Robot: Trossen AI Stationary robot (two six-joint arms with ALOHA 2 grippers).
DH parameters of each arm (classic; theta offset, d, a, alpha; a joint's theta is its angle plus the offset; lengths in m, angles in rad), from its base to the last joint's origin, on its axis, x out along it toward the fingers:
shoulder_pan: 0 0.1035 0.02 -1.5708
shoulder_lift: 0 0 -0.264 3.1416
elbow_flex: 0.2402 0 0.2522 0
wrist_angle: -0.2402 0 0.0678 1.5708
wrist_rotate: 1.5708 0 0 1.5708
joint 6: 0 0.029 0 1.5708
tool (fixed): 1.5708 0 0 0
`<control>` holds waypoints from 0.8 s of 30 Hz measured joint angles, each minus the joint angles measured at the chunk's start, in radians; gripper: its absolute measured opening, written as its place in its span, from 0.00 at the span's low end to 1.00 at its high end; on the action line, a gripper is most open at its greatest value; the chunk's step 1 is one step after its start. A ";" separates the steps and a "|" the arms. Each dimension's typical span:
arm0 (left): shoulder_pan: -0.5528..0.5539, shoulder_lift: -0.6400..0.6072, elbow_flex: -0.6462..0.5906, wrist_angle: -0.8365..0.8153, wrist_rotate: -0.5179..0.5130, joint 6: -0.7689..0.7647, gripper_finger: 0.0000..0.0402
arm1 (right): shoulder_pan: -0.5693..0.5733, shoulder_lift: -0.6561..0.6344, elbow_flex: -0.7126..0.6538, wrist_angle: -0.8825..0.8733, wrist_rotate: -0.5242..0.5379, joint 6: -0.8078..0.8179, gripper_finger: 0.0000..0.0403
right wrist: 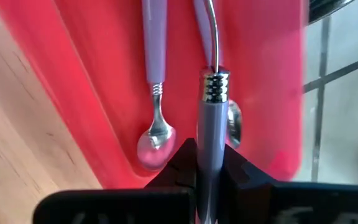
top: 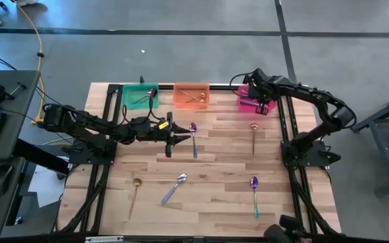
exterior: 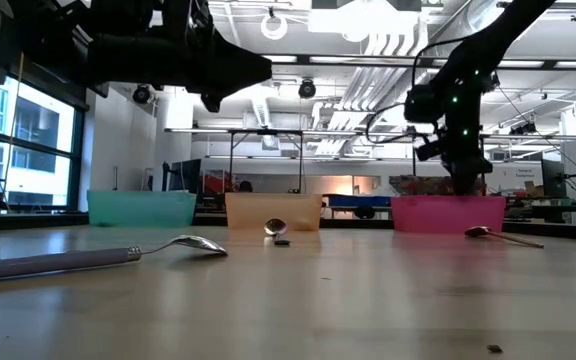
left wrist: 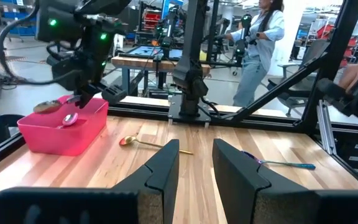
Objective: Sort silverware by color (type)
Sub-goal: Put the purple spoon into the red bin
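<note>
Table (top: 215, 196): light wood, filling the centre of the high view. Two dark arms enter from its left and right edges.

Bins: three stand in a row along the table's upper edge in the high view. Green bin (top: 140, 95) at left holds a slim utensil. Orange bin (top: 192, 94) in the middle holds a gold piece. Pink bin (top: 254, 100) at right holds lilac-handled silver spoons, clear in the right wrist view (right wrist: 156, 81).

Left gripper (top: 181, 139): hangs above the table at centre-left of the high view, just left of an iridescent spoon (top: 194, 138). Its fingers (left wrist: 160, 171) stand slightly apart with nothing between them.

Right gripper (top: 265, 104): over the pink bin at upper right. Its fingers are pressed onto the handle of a lilac spoon (right wrist: 211, 149), held above the bin floor.

Loose silverware on the table, high view:
- gold spoon (top: 254, 135), below the pink bin;
- second gold spoon (top: 134, 192), lower left;
- silver spoon (top: 174, 188), lower centre;
- second iridescent spoon (top: 254, 194) with teal handle, lower right.

Person (left wrist: 258, 46): stands in the room beyond the table, upper right of the left wrist view.
</note>
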State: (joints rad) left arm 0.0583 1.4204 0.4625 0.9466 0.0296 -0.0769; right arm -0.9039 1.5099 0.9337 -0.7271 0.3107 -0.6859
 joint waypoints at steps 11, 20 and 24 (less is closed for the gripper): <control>-0.007 0.000 0.000 0.000 0.000 0.001 0.22 | -0.017 0.083 0.000 0.047 -0.001 -0.033 0.04; -0.007 0.000 0.000 -0.002 0.000 0.011 0.22 | -0.032 0.101 0.000 0.037 -0.002 -0.028 0.13; -0.007 0.000 0.000 -0.008 0.000 0.011 0.22 | -0.032 0.074 0.000 0.038 -0.001 -0.013 0.16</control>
State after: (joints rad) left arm 0.0516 1.4208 0.4629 0.9388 0.0299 -0.0662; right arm -0.9356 1.5839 0.9337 -0.6894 0.3094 -0.6985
